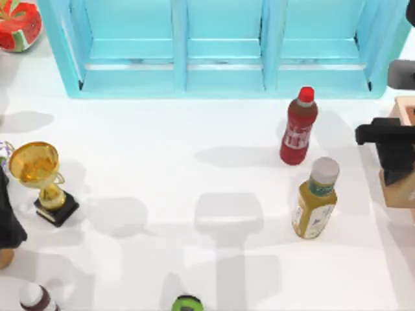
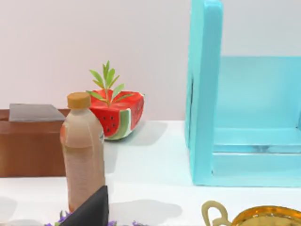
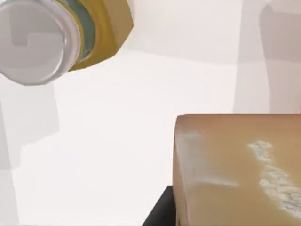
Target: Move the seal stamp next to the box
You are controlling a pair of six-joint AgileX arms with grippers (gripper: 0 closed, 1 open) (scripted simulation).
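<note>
One right pincer [image 1: 397, 170] hangs over the seal stamp [image 1: 403, 189] at the table's right edge.

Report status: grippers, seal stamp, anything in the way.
Right gripper over seal stamp, right table edge. Left gripper parked at left edge. Box close by, toward the cabinet. Yellow bottle stands close beside.

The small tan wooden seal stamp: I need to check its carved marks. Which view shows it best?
The right wrist view: the small tan wooden seal stamp looms close, white marks visible. The top view shows a tan corner under the right arm.
</note>
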